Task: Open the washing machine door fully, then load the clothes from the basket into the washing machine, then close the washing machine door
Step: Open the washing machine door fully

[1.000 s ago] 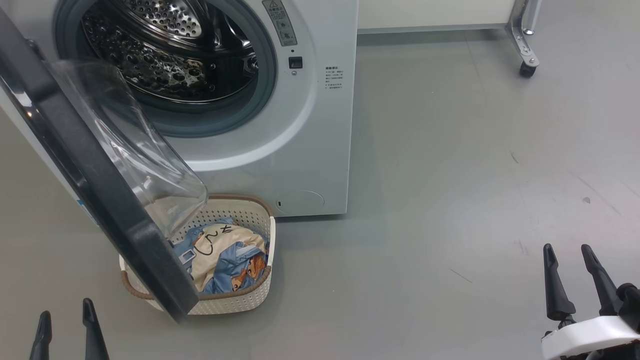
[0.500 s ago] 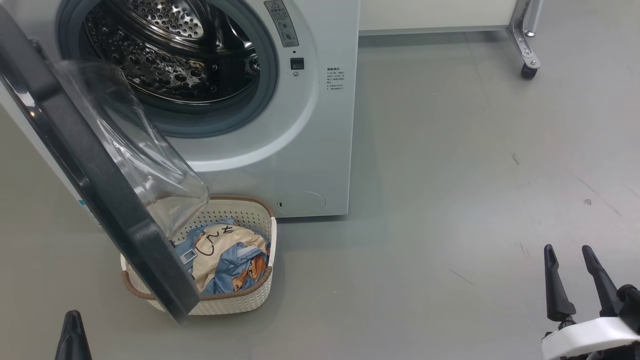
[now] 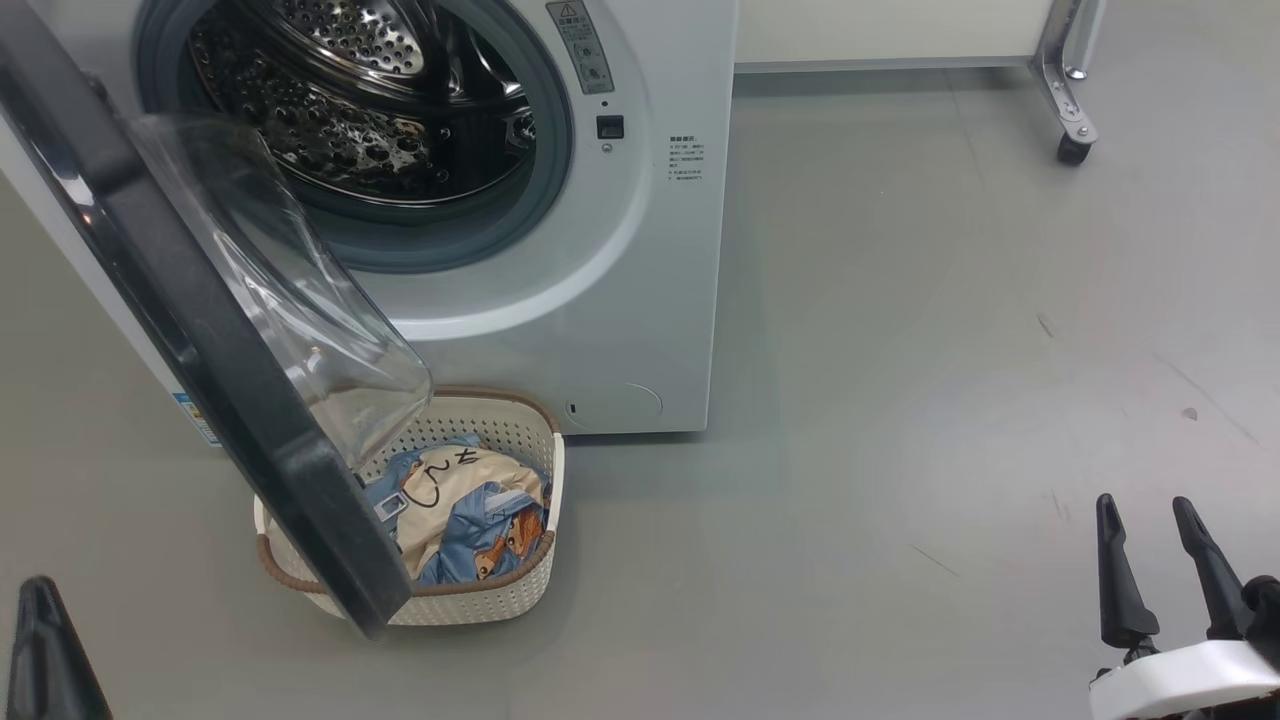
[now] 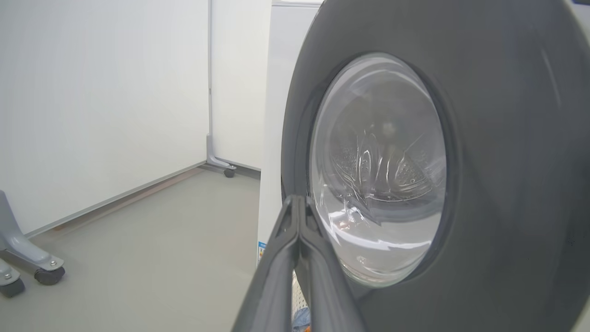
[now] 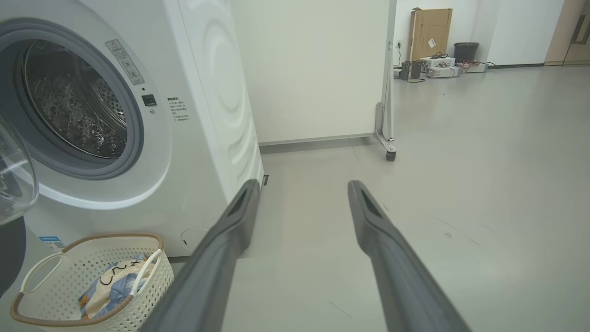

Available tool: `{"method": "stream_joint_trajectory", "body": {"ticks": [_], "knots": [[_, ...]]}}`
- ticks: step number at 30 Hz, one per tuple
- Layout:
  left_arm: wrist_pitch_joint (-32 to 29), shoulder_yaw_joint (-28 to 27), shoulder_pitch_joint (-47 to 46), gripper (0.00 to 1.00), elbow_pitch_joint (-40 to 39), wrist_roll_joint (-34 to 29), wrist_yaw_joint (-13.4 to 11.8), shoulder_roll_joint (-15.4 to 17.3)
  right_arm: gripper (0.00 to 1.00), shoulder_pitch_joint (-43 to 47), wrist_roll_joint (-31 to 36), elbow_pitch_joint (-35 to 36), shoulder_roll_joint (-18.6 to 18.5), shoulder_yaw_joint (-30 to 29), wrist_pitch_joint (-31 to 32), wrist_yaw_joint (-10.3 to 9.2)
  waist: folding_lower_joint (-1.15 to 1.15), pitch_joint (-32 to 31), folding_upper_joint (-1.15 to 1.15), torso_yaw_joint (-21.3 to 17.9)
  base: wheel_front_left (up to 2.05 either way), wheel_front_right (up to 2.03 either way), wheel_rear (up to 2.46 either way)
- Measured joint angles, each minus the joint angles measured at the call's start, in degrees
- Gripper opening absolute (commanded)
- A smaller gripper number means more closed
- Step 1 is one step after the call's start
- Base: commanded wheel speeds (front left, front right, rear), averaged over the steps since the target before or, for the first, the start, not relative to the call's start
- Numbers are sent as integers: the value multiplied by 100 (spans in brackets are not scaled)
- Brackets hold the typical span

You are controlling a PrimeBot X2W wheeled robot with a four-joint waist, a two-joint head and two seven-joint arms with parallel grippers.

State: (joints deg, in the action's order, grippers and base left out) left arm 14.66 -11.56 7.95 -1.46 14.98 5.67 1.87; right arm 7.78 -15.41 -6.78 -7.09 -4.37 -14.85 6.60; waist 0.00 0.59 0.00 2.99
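Note:
The white washing machine (image 3: 640, 260) stands with its steel drum (image 3: 350, 110) exposed. The washing machine door (image 3: 200, 330), a black ring with a clear dome, hangs partly open, and its lower edge covers the left side of the basket (image 3: 500, 590). The clothes (image 3: 470, 500), light blue and cream, lie in the basket (image 5: 92, 295). At the lower left, apart from the door's edge, my left gripper (image 3: 40, 592) is shut on nothing. In the left wrist view its fingertips (image 4: 298, 205) point at the door's outer face (image 4: 507, 138). My right gripper (image 3: 1143, 505) stands open at the lower right, away from everything, fingers (image 5: 239, 216) spread.
A white partition on a metal leg with a caster (image 3: 1073, 150) stands behind the machine to the right. More casters (image 4: 46, 275) are on the floor left of the machine. Grey floor (image 3: 900, 400) stretches to the right of the machine and basket.
My left gripper's fingers have closed together, and it has slid toward the lower left corner of the head view. The camera has shifted slightly. The right gripper has kept still.

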Motion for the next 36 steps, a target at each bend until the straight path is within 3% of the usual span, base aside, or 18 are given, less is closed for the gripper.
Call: {"method": "stream_joint_trajectory", "body": {"ticks": [12,19,28,36], "knots": [[7,107,-766,0,-1757,-144,-110,-3,100,40,92,8,71,-107,0,48,0,7,0,254,0,0,0],[8,1162,-929,0,-2452,-16,-19,2,100,48,114,4,124,-107,0,48,0,11,0,355,0,0,0],[5,2853,-784,0,-2287,424,31,21,100,45,133,-16,158,88,0,48,0,3,0,352,0,0,0],[-296,3368,-403,0,-1538,495,30,73,100,32,131,-33,170,182,0,48,0,3,0,252,0,0,0]]}}
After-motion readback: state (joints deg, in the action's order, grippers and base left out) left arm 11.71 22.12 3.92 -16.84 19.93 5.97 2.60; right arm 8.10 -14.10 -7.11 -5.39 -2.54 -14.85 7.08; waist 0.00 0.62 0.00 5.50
